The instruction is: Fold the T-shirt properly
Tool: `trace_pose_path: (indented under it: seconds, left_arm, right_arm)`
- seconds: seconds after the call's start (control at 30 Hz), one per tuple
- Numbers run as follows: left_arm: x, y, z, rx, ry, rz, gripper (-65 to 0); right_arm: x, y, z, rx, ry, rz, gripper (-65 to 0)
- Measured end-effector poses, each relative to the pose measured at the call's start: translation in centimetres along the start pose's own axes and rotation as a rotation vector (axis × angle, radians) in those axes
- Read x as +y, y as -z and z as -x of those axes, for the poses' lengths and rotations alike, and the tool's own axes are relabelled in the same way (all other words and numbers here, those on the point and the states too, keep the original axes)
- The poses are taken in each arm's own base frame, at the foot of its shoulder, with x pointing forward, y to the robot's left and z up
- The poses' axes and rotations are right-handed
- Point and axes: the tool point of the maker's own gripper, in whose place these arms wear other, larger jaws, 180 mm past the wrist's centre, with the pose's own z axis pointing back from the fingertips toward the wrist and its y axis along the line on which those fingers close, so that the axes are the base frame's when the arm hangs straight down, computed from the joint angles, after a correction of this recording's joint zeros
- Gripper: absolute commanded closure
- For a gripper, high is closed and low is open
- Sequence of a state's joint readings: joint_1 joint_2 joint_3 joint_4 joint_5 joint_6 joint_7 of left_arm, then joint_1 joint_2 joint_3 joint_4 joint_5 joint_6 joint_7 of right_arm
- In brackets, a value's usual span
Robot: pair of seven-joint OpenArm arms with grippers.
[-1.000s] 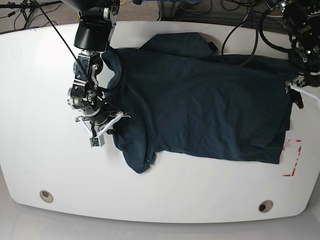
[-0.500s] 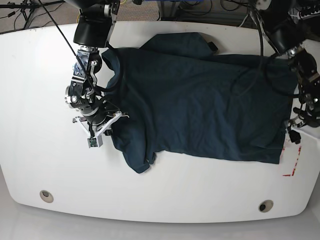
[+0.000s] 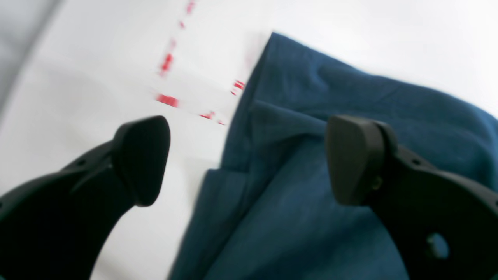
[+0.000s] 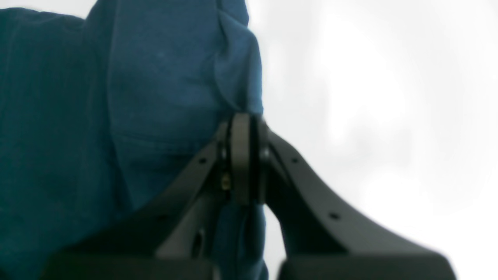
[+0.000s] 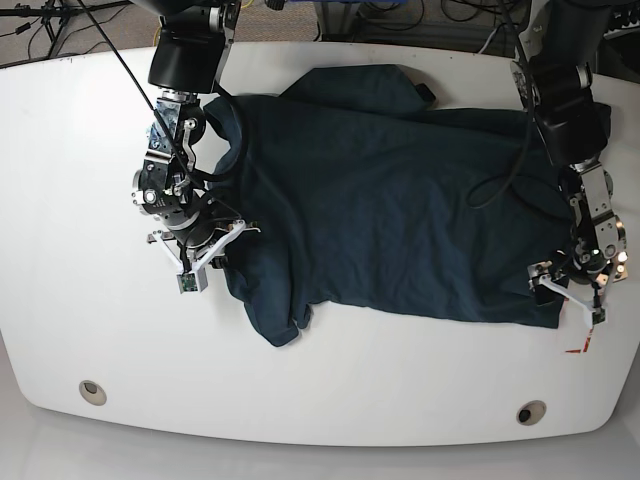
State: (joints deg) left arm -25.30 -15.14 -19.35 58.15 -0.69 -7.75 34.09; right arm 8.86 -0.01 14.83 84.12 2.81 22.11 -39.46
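Teal T-shirt (image 4: 163,77) pinched in right claw (image 4: 245,155).

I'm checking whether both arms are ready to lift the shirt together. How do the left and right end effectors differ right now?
The left end effector stands wide open, while the right end effector is shut. The left holds nothing, its fingers straddling the hem corner of the T-shirt beside the red marks; the right is clamped on the cloth at the sleeve end. Both sit at the shirt's edges, low over the white table.
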Motion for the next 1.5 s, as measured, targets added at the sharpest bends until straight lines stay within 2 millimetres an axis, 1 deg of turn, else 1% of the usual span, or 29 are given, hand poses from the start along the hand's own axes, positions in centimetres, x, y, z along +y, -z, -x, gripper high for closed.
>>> trace_pose_path:
  seconds: [0.1, 0.23, 0.4, 0.6, 0.67, 0.73, 0.83, 1.17, 1.27, 1.4, 1.5]
  left_arm:
    - [-0.5, 1.1, 0.9, 0.013, -0.001, 0.022, -59.7]
    - [-0.4, 2.1, 1.7, 0.034, -0.020, 0.023, -59.7]
    - [-0.3, 2.8, 2.3, 0.059, -0.037, 0.022, -59.7]
    - [-0.6, 3.1, 2.6, 0.062, -0.047, 0.029, -58.9]
    - [-0.7, 3.1, 2.9, 0.066, -0.047, 0.030, -56.8]
    - [-0.7, 3.1, 3.0, 0.068, -0.047, 0.031, -53.2]
    - [-0.8, 3.1, 3.1, 0.070, -0.047, 0.032, -51.5]
    - [-0.9, 3.1, 3.1, 0.071, -0.047, 0.033, -51.9]
    - [-0.9, 3.1, 3.1, 0.071, -0.047, 0.034, -54.9]
    - [-1.7, 3.2, 3.2, 0.072, -0.053, 0.046, -59.6]
    - [-2.5, 3.3, 3.5, 0.077, -0.056, 0.059, -59.7]
  right_arm:
    - [0.1, 0.0, 0.0, -0.001, 0.000, -0.003, -0.3]
    - [-0.1, 0.0, 0.0, 0.000, -0.001, 0.002, -0.3]
    - [0.0, 0.0, -0.1, -0.001, 0.000, 0.001, -0.3]
    - [-0.1, 0.0, 0.0, -0.001, 0.000, 0.001, -0.3]
    - [0.0, 0.0, 0.0, -0.001, 0.000, 0.001, -0.3]
    - [0.0, 0.0, 0.0, -0.001, 0.000, 0.001, -0.3]
    - [0.0, 0.0, 0.0, -0.001, 0.000, 0.001, -0.3]
    - [0.0, 0.0, 0.0, -0.001, 0.001, 0.001, -0.3]
    - [0.2, 0.0, 0.0, -0.002, 0.005, -0.003, -0.3]
    - [0.7, 0.1, 0.0, -0.003, 0.012, -0.011, -0.3]
    - [0.9, 0.2, 0.0, -0.004, 0.014, -0.016, -0.3]
